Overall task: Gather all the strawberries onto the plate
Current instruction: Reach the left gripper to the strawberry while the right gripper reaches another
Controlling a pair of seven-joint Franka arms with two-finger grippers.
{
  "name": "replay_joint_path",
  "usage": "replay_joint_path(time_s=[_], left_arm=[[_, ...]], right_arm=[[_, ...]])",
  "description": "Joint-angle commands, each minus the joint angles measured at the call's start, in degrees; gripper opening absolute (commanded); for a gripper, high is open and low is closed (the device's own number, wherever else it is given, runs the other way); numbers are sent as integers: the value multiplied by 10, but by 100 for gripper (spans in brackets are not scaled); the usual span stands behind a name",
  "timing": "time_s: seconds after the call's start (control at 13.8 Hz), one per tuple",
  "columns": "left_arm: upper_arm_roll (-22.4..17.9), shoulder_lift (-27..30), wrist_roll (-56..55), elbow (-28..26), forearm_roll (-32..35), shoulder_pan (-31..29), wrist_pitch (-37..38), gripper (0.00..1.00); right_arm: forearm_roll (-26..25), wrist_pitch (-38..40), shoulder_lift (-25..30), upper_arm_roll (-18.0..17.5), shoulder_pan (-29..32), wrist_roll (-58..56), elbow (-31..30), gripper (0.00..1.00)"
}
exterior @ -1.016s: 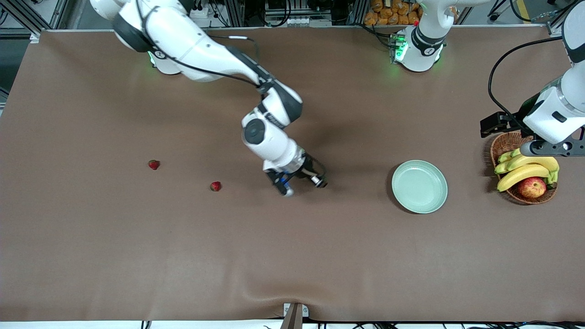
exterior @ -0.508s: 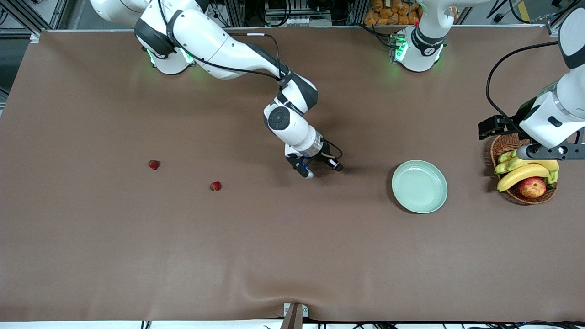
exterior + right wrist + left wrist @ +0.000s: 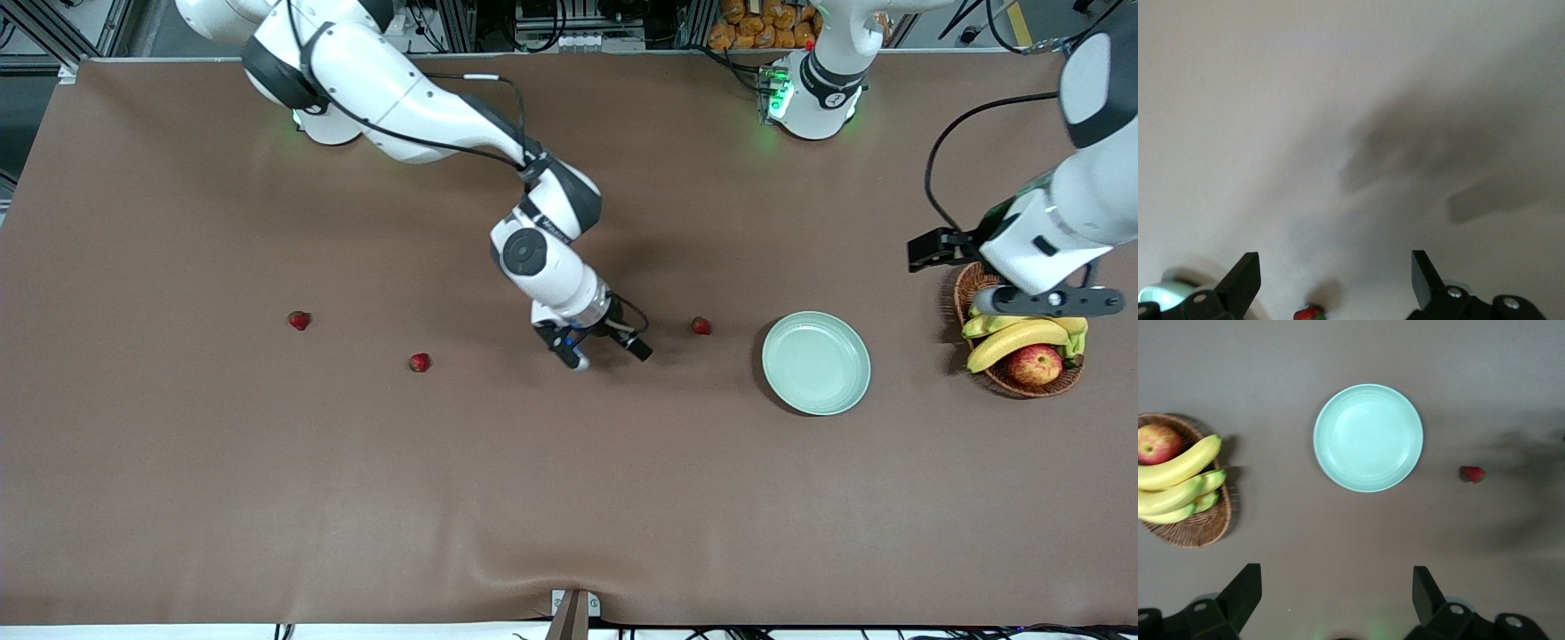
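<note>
The pale mint-green plate (image 3: 816, 363) lies empty on the brown table; it also shows in the left wrist view (image 3: 1368, 437). One strawberry (image 3: 701, 326) rests on the table beside the plate, toward the right arm's end, apart from the rim. Two more strawberries (image 3: 420, 362) (image 3: 300, 320) lie farther toward that end. My right gripper (image 3: 610, 355) hangs open and empty over bare table between them. Its wrist view shows the near strawberry (image 3: 1308, 312) outside its fingers. My left gripper (image 3: 1047, 302) is open over the basket's edge, holding nothing (image 3: 1337, 587).
A brown wicker basket (image 3: 978, 284) with bananas (image 3: 1013, 338) and a red-yellow apple (image 3: 1035, 364) stands at the left arm's end, beside the plate. The left arm's cable loops above it. A mount sticks up at the table's front edge (image 3: 573, 613).
The right gripper went from shut to open, and a strawberry now lies on the table beside the plate. That gripper is about where it was. The left arm shifted slightly toward the plate.
</note>
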State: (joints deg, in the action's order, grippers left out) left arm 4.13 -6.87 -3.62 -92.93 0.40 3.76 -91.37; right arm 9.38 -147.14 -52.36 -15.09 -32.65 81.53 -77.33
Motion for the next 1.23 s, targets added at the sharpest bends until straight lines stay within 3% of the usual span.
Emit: replay_joint_path(time_s=[0.0, 0.29, 0.44, 0.87, 1.09, 1.16], left_arm=[[-1, -11, -7, -41, -8, 21, -58, 100], [7, -49, -91, -74, -13, 54, -128, 100], [7, -66, -173, -91, -12, 87, -171, 100], [10, -98, -407, -155, -12, 153, -280, 100], [11, -140, -576, -151, -13, 193, -309, 100], [11, -154, -635, -151, -12, 208, -323, 100]], right_arm=[[-39, 106, 55, -7, 50, -11, -15, 100], [-128, 296, 109, -7, 115, -86, -20, 100], [-129, 332, 134, -8, 150, -154, -39, 100], [-134, 317, 205, -5, 253, -370, -155, 100], [-134, 228, 198, -2, 287, -395, -220, 97], [-134, 192, 197, -1, 298, -417, -243, 91]])
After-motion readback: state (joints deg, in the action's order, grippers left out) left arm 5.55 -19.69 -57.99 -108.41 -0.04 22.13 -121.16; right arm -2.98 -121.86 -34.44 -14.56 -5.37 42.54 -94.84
